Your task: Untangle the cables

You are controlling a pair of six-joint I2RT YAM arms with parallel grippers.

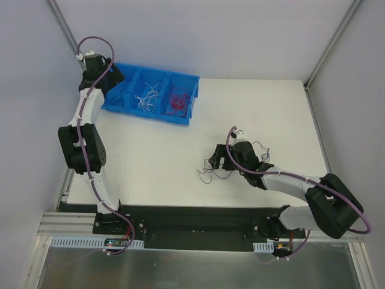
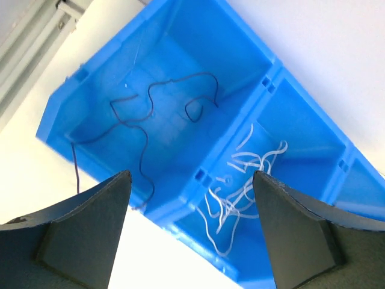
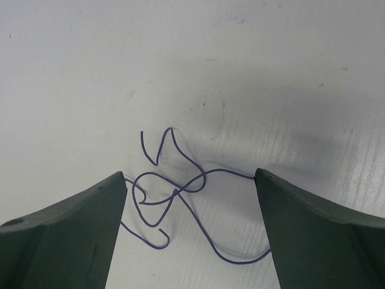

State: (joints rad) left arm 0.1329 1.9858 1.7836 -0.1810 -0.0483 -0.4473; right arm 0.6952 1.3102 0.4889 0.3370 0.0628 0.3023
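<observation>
Cables (image 3: 174, 191) of dark purple are lying tangled on the table (image 3: 271, 72) between the wide-apart jaws of the right gripper (image 3: 191, 176); it should be pinching one strand only, away from the crossing. Farther, the left gripper (image 2: 191, 174), jaws also apart, is hovering over the blue bin (image 2: 180, 54). Only the top view is showing red wires (image 1: 178, 101) there.

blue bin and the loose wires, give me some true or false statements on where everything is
1. The white wires lie in the middle compartment of the blue bin. True.
2. The red wires lie outside the bin. False: they are in its end compartment, right of the white ones in the top view.
3. The right gripper is shut on the dark purple wires. False: it is open, and the wires lie on the table between its fingers.
4. The left gripper is open above the bin. True.
</observation>
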